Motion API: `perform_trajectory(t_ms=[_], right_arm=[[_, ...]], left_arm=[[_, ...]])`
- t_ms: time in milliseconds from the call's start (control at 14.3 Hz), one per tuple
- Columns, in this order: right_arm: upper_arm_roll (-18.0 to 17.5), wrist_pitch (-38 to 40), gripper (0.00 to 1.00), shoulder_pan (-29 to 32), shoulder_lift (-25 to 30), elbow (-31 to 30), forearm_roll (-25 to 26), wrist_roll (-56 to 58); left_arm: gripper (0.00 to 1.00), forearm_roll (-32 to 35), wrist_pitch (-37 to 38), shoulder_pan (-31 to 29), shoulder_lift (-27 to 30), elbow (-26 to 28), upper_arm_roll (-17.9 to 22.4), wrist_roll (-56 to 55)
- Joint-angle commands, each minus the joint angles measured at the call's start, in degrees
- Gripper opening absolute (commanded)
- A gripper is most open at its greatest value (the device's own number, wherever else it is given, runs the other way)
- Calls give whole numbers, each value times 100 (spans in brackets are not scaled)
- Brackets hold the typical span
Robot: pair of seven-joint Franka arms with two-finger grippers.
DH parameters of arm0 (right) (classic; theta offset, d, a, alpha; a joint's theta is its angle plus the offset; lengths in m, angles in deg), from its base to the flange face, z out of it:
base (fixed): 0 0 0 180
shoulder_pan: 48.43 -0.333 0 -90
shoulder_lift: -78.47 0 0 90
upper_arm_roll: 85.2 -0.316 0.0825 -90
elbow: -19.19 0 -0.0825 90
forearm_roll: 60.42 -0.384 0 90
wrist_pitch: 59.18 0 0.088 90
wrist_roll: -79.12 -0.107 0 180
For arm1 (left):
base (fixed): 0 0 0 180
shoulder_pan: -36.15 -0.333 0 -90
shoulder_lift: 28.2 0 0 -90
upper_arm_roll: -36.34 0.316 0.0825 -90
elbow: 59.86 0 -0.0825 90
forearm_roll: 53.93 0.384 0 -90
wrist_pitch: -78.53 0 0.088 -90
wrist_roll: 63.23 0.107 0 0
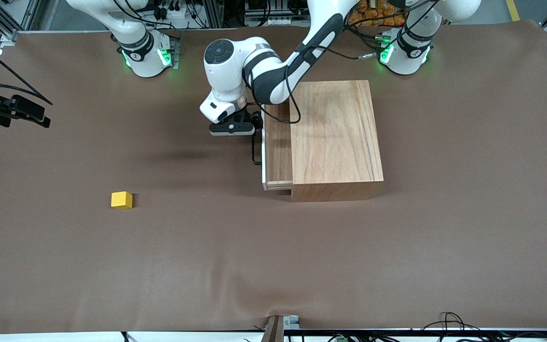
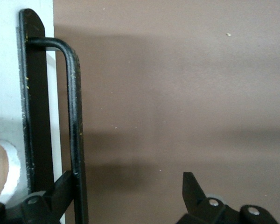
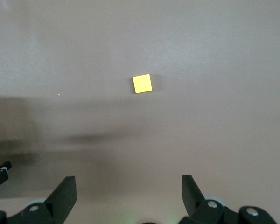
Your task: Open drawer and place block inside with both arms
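Front view: left gripper (image 1: 249, 127) sits low at the drawer (image 1: 277, 145) front, by the handle (image 1: 255, 148). Left wrist view shows its jaws spread wide; one finger (image 2: 60, 191) touches the thin black U-shaped bar, the other stands well clear over bare brown cloth. Jaws aren't closed on the bar, nothing clamped. Drawer is pulled partway out of the wooden box (image 1: 335, 142), toward the right arm's end; shallow tray w/ light-wood floor, pale flat front panel (image 2: 9, 93) w/ chipped paint showing in the wrist cam.

Right gripper (image 3: 128, 186) hangs up in the air over open cloth, jaws fully apart, holding nothing; right wrist view looks straight down on the block (image 3: 142, 83). In the front view only some black hardware shows at the frame edge on that arm's side.

Block (image 1: 121, 200): small bright yellow cube, matte, sharp edges, resting alone on the surface (image 1: 273, 266), well apart from the box, toward the right arm's end and nearer the front cam than the drawer. Box: plain grained wood, rectangular, smooth top. Surface cover: brown fabric, soft, few wrinkles at edges.
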Motion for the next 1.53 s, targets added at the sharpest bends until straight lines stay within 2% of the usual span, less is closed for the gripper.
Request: perform_trajectory(t_ms=[0,209,698,907,1256,1465], right_arm=[[-46,-57,100,56,1,22,51,88],[-46,-110,100,74,-219,110,-28,80],[-55,-101,100,39,-237,128,-46,71],[-55,-40,100,4,-517,128,-55,79],[-63,48,100,-119,-667,110,-55,79],[-63,-13,100,-110,-720,128,-55,71]], left_arm=[[100,-50,-230,99,-144,-185,29,39],[100,-50,-362,108,-136,-185,21,48],[100,-50,-644,178,-136,-177,21,127],[100,-76,-364,170,-66,-132,21,127],[100,-147,322,152,66,-159,-6,127],[100,-164,411,152,215,-176,-23,127]])
